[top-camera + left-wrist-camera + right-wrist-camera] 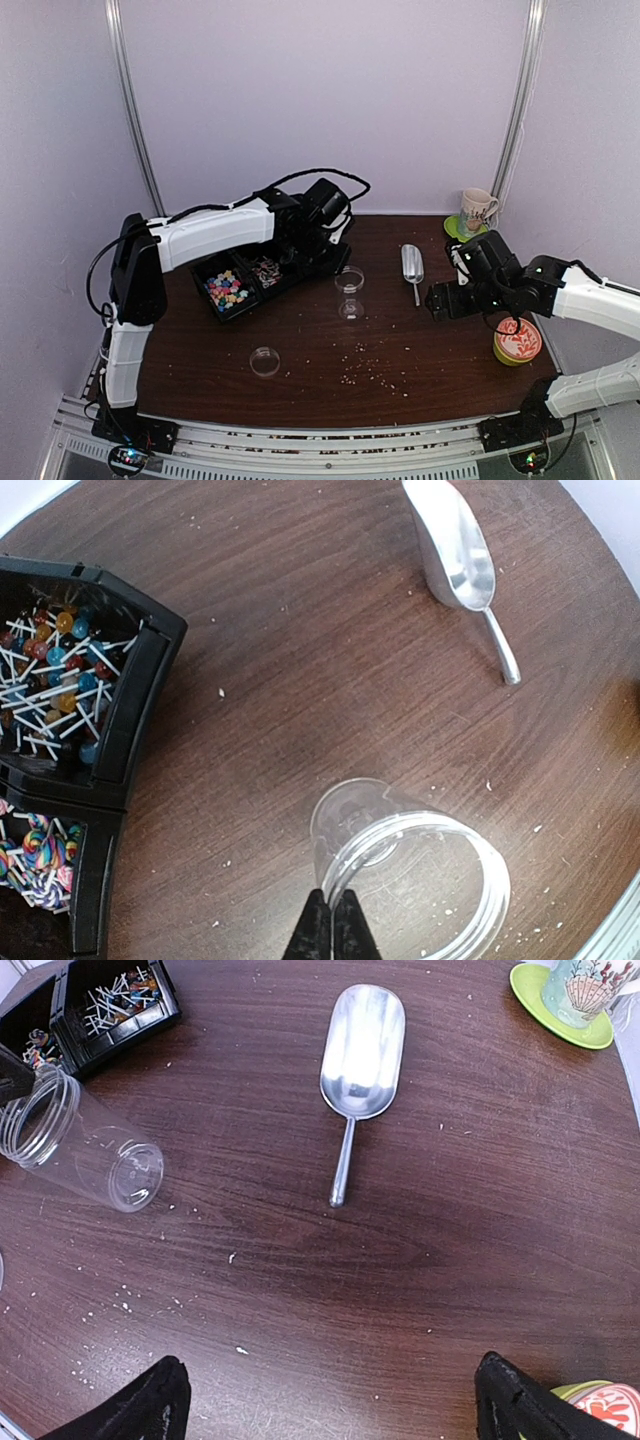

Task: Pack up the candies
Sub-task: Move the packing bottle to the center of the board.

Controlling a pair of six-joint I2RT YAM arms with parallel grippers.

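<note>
left arm (215, 232) outstretched, fingers (316, 927) tight on jar (450, 880) rim

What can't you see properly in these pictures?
Top view: the left arm hides part of the black tray.
Left wrist view: the swirly lollipops are cut by the left edge, the jar by the bottom edge.
Right wrist view: the mug is cut by the top edge.
Top view: crumbs too small.

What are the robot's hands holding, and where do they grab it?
The left gripper pinches the clear jar by its rim. The right gripper is open and holds nothing.
</note>
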